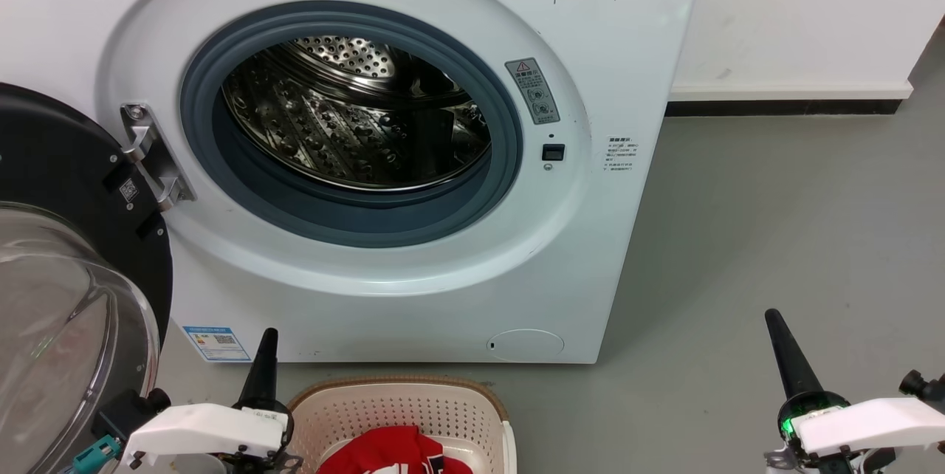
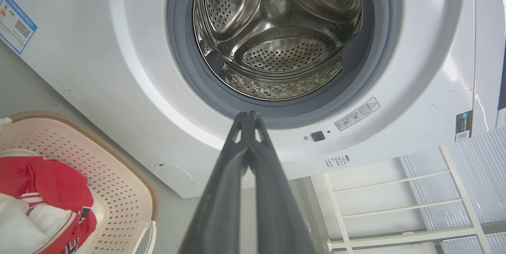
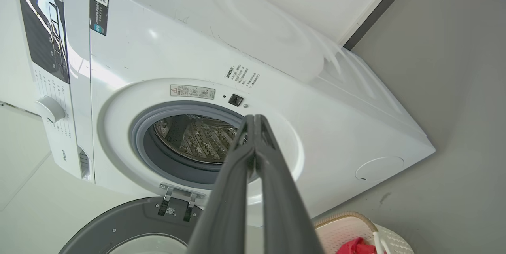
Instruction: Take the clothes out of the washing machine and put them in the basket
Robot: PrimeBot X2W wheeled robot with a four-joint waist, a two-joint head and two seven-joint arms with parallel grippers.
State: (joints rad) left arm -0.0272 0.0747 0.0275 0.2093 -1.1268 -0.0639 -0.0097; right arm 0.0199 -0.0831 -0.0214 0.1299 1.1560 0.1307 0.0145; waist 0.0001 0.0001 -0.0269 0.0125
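Clothes (image 2: 47, 186) in basket (image 2: 114, 182), red-and-white in left wrist view

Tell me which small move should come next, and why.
Probably just lean in for a final check: the drum shows bare steel, the clothes lie in the basket, and the left gripper and right gripper are shut, empty.

Grey floor (image 1: 775, 238); white wall (image 1: 797, 9), dark skirting (image 1: 782, 108) at base; white rack (image 2: 395, 237).
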